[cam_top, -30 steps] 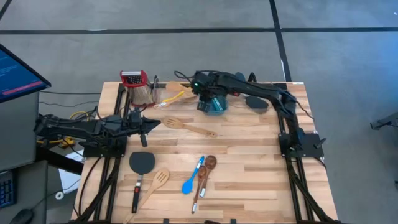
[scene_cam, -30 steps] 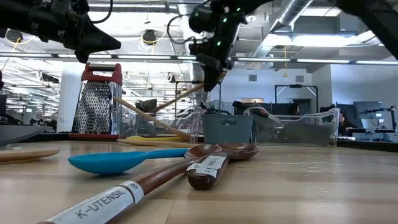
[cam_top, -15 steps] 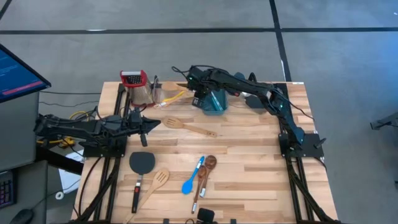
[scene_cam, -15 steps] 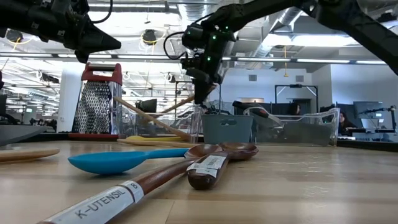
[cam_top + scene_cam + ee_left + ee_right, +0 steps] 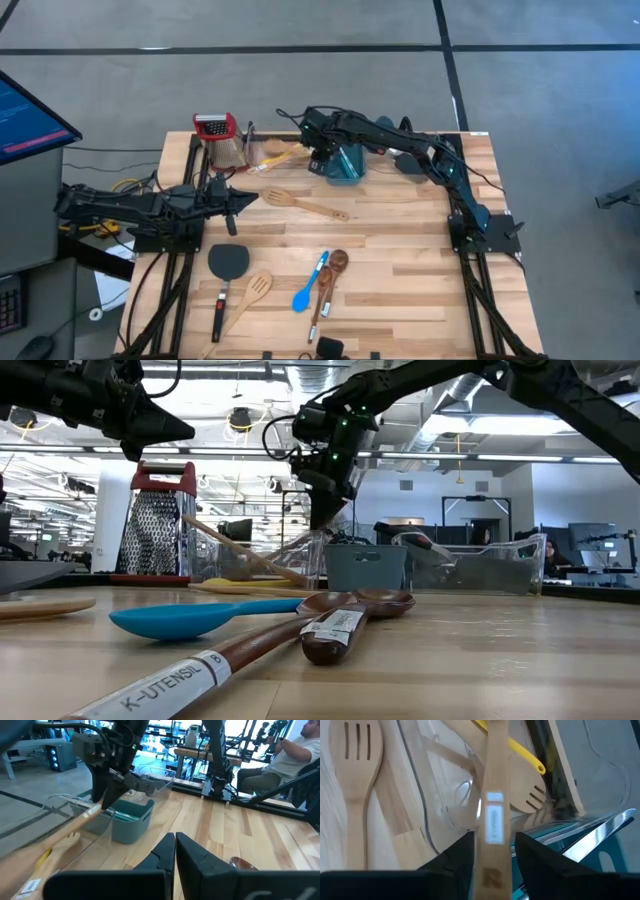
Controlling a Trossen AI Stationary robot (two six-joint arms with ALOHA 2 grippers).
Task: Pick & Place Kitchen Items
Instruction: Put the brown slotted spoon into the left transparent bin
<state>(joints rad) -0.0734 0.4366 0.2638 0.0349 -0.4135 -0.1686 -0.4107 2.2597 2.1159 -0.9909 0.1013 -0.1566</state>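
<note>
The right tool, upper centre of the high view, stands parted around a pale wooden utensil handle angled into the clear bin beside the teal tub; grip cannot be told. The left tool, pinched shut, waits at centre left.

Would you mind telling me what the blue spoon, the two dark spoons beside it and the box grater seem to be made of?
Blue spoon: probably plastic or silicone, judging by its uniform, smooth, slightly glossy colour.
Dark spoons: likely stained or varnished wood, as they look brown and shiny with faint grain.
Box grater: apparently metal, with a perforated grey face; its red top looks plastic.
</note>
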